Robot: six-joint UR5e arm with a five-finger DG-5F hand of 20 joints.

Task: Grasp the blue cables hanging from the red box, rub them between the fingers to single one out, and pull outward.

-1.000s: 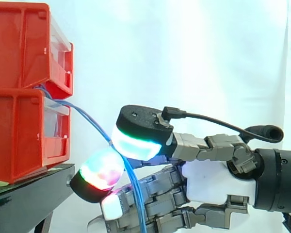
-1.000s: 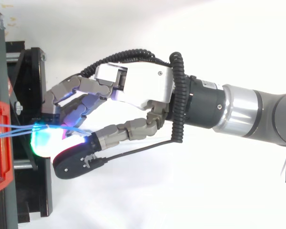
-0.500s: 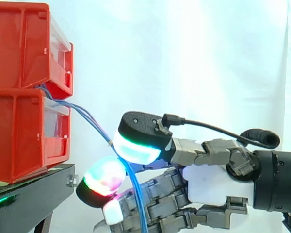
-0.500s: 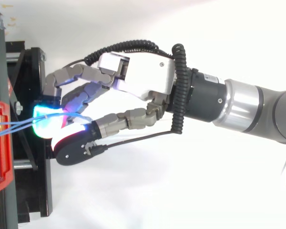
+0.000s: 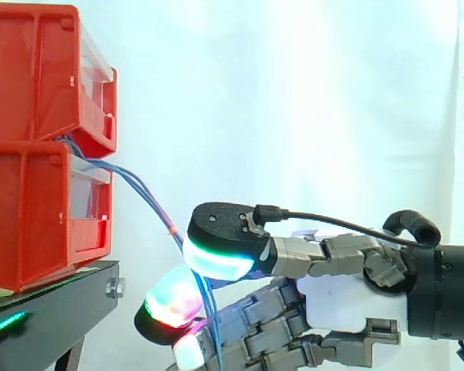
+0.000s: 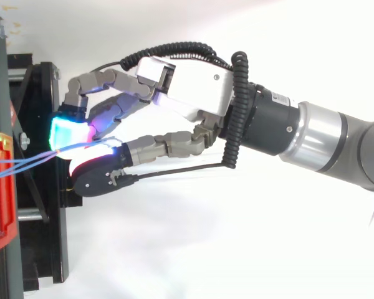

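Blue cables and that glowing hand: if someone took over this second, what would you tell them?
Hand: shut on the cables, pinched between its pads.
Cables: several blue strands run from between the red bins down into the pinch.
Done: grasp made.
Left: more than one strand appears to be in the pinch, so rub to single one out, then pull outward.

- The upper bin [image 5: 39, 69] sits on the lower bin [image 5: 31, 216], both on the stand [image 5: 54, 297] at the side view's left.
- The cables [image 5: 143, 193] leave from between the bins and slope down rightward.
- The hand [image 5: 348, 297] lies right of the stand, its fingers [image 5: 170, 305] pinching the cables.
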